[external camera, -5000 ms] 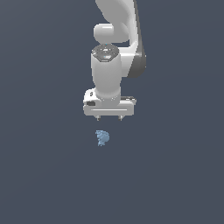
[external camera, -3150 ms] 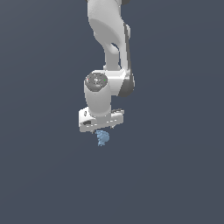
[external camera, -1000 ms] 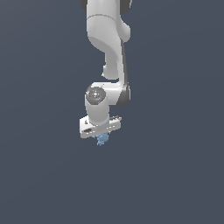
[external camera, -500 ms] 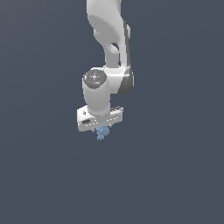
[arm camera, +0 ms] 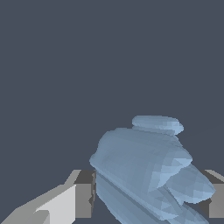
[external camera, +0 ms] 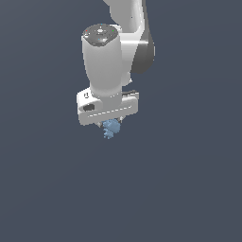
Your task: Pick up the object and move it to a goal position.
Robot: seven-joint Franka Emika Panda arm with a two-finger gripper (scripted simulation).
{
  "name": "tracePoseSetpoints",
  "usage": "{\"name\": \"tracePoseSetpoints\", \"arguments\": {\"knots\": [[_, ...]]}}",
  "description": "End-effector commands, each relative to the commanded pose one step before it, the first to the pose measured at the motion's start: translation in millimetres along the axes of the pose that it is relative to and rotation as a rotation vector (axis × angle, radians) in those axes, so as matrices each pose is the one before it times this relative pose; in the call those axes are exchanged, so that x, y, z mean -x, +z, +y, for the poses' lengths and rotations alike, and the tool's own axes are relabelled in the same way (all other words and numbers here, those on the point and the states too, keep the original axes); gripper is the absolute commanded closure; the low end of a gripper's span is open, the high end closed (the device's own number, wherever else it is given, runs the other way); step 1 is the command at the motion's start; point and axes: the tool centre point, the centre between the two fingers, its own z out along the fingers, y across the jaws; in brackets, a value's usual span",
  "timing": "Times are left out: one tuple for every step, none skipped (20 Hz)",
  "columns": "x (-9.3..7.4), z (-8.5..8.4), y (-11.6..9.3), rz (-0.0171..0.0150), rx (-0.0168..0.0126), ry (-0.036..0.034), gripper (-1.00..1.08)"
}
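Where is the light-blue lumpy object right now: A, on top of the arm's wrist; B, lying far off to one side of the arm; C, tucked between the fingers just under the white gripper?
C: the object sits directly beneath the gripper, with grey fingers flanking it.

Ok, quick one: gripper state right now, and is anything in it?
Gripper: shut on the light-blue object, which sits between its fingers.
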Motion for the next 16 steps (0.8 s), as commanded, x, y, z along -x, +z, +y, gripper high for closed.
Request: {"name": "tracePoseSetpoints", "arguments": {"knots": [[-0.26, -2.47, -30.03, -0.00074, -0.00020, -0.00008, 1.08], [-0.37, -0.83, -11.53, 0.00000, 0.00000, 0.00000, 1.08], [-0.39, -0.81, -11.40, 0.00000, 0.00000, 0.00000, 1.08], [-0.41, -0.79, -11.26, 0.00000, 0.00000, 0.00000, 1.08], [-0.44, -0.77, -11.13, 0.00000, 0.00000, 0.00000, 1.08], [-0.46, -0.75, -11.00, 0.00000, 0.00000, 0.00000, 1.08], [-0.49, -0.73, -10.88, 0.00000, 0.00000, 0.00000, 1.08], [-0.52, -0.71, -10.75, 0.00000, 0.00000, 0.00000, 1.08], [-0.55, -0.69, -10.62, 0.00000, 0.00000, 0.00000, 1.08], [-0.58, -0.67, -10.47, 0.00000, 0.00000, 0.00000, 1.08], [-0.60, -0.62, -10.03, 0.00000, 0.00000, 0.00000, 1.08], [-0.60, -0.57, -9.37, 0.00000, 0.00000, 0.00000, 1.08], [-0.59, -0.52, -8.73, 0.00000, 0.00000, 0.00000, 1.08], [-0.58, -0.47, -8.11, 0.00000, 0.00000, 0.00000, 1.08], [-0.57, -0.43, -7.51, 0.00000, 0.00000, 0.00000, 1.08], [-0.56, -0.38, -6.92, 0.00000, 0.00000, 0.00000, 1.08]]}}
